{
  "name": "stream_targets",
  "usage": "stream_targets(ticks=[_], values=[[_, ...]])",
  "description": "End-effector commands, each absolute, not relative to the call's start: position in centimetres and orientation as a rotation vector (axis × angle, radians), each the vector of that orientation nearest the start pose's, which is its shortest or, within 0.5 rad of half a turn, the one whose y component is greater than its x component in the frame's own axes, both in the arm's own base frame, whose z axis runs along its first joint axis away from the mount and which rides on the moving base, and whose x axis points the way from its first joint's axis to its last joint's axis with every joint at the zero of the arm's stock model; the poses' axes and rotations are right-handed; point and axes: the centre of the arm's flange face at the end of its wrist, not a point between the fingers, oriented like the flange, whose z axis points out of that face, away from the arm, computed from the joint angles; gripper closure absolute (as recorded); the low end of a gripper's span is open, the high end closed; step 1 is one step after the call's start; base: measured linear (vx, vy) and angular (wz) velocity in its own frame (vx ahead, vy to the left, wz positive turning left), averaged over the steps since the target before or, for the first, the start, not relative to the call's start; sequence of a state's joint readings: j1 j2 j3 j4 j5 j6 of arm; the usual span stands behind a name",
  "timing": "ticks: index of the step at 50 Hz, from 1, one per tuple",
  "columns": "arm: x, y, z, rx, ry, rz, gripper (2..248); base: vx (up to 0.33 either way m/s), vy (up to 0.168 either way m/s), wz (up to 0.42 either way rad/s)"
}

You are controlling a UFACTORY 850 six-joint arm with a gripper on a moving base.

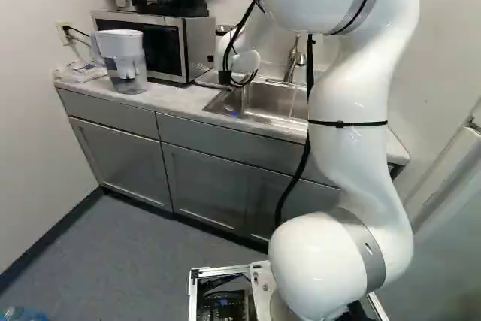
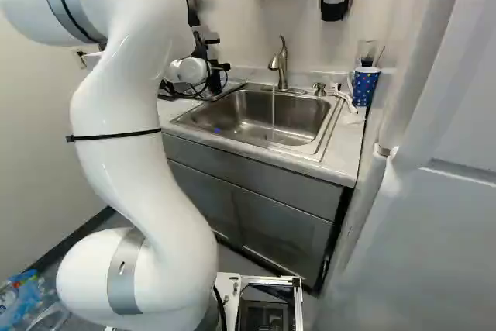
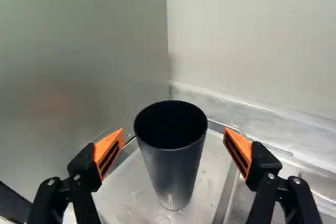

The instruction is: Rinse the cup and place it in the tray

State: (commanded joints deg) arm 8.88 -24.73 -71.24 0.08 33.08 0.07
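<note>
Cup (image 3: 172,166), 1, stands on 1 tray (image 3: 210,174) between 2 parted fingers (image 3: 109,153).

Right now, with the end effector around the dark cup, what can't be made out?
- Bottom of the dark cup's inside: wrist view, lost in shadow.
- Cup's far side: wrist view, hidden by its own near wall.
- Tray's near edge: wrist view, cut off by the picture's edge.
- Right end of the sink: left base view, behind the arm.
</note>
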Motion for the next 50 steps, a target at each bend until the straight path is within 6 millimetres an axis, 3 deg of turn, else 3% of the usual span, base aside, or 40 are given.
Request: stream_targets(ticks=[50], values=[[65.3,10.2,57.5,-2.234,-0.170,-2.048,3,0.000,0.000,0.000]])
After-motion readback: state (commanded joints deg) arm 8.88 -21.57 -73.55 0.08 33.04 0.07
